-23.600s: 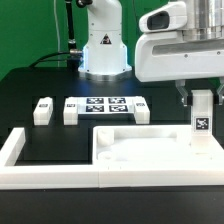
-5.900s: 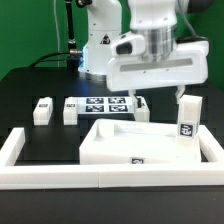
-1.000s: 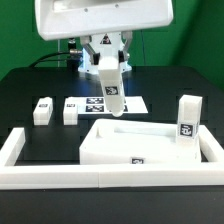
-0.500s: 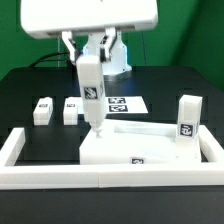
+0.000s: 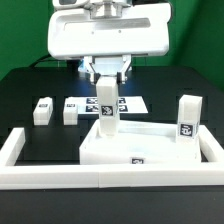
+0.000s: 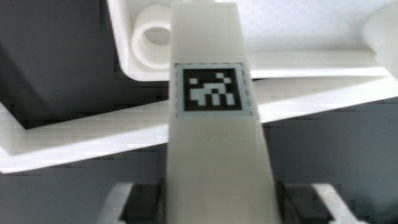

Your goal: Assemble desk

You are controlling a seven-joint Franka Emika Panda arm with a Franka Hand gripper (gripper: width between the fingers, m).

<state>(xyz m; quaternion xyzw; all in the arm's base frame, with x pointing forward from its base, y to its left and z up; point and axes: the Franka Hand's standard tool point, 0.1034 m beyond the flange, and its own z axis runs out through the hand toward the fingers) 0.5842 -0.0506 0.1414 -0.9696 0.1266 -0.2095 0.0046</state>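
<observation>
My gripper point(image 5: 105, 84) is shut on a white desk leg point(image 5: 105, 108) and holds it upright, tag facing the camera. The leg's lower end hangs over the far corner of the tabletop point(image 5: 150, 148) on the exterior view's left. The tabletop lies upside down like a tray. A second leg point(image 5: 187, 118) stands upright at its corner on the exterior view's right. Two more legs point(image 5: 42, 110) point(image 5: 70, 110) lie on the black table to the left. In the wrist view the held leg point(image 6: 214, 130) fills the middle, over a round socket point(image 6: 153, 40) in the tabletop point(image 6: 107, 140).
The marker board point(image 5: 128, 103) lies behind the held leg. Low white fence bars point(image 5: 18, 150) run along the left, front point(image 5: 110, 180) and right of the work area. The arm's base stands at the back.
The gripper has carried the leg to the exterior view's left and higher, from beside the marker board to over the tabletop's far left corner. The tabletop and the second leg have also shifted a little to the left. The other parts have not moved.
</observation>
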